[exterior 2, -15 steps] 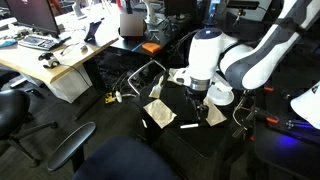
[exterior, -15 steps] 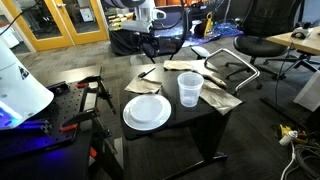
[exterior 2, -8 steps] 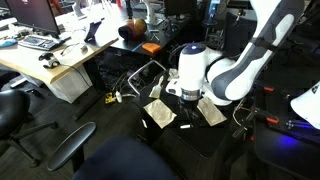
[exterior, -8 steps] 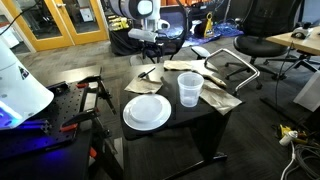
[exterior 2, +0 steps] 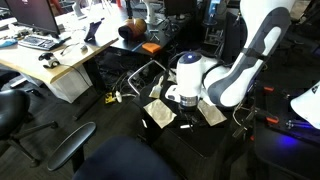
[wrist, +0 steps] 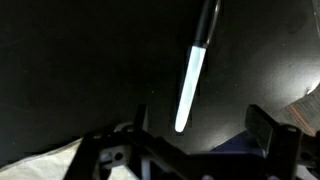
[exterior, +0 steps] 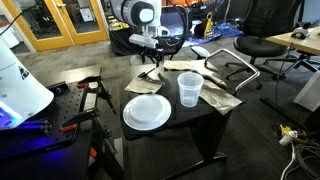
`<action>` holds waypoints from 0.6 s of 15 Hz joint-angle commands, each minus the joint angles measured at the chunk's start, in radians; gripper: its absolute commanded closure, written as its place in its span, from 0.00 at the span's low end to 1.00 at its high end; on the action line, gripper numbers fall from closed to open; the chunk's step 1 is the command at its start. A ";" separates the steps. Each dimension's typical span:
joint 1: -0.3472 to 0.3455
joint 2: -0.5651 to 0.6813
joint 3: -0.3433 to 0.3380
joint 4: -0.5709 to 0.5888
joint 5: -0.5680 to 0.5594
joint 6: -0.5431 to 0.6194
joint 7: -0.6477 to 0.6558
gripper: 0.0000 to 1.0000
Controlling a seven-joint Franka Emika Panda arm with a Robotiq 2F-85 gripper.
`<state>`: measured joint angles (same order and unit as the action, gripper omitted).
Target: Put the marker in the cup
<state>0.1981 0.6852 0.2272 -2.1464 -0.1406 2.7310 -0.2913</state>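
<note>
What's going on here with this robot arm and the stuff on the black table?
The robot arm is set up to pick up the marker, which lies flat on the black table. Its gripper hovers just above the marker with the jaws open, so nothing is gripped yet. The clear cup stands upright nearby, beside a white plate, and the marker is not in it.

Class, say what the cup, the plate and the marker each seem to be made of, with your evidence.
Cup: probably clear plastic; its walls look see-through. Plate: matt white, paper or plastic, cannot tell which. Marker: likely smooth plastic; pale barrel shines, cap is dark.
</note>
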 commanded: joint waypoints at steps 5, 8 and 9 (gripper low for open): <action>0.006 0.022 -0.002 0.014 -0.014 -0.004 0.015 0.00; 0.004 0.030 0.000 0.015 -0.012 -0.004 0.014 0.00; 0.004 0.032 0.000 0.016 -0.012 -0.005 0.014 0.00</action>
<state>0.2009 0.7065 0.2271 -2.1443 -0.1406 2.7310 -0.2908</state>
